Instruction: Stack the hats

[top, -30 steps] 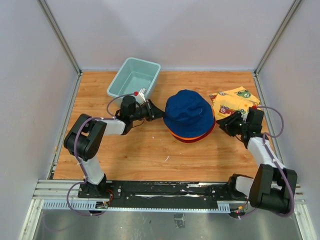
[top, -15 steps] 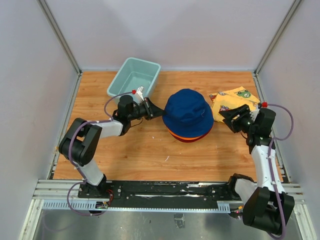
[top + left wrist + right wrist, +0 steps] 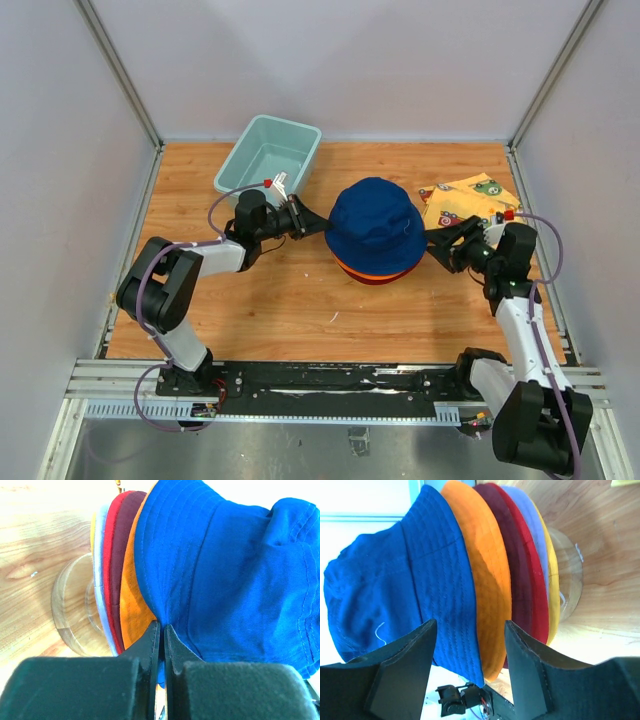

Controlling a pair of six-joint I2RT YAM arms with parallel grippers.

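Where left hand (image 3: 162,630) pinches sits navy hat (image 3: 235,570).

1. Left arm (image 3: 160,290): black joint housings, light grey links.
2. Right arm (image 3: 522,320): same black-and-grey build.
3. Lavender cable (image 3: 210,213) loops along each arm; small red cap (image 3: 268,184) at each wrist.
4. Left gripper (image 3: 161,628): two thin black fingers, matte blocky black housing.
5. Right gripper (image 3: 470,625): broad black wedge-shaped fingers.
6. Arm bases (image 3: 185,378) bolted to black plate (image 3: 330,378) on silver slotted rail (image 3: 300,408).

No legible text or markings
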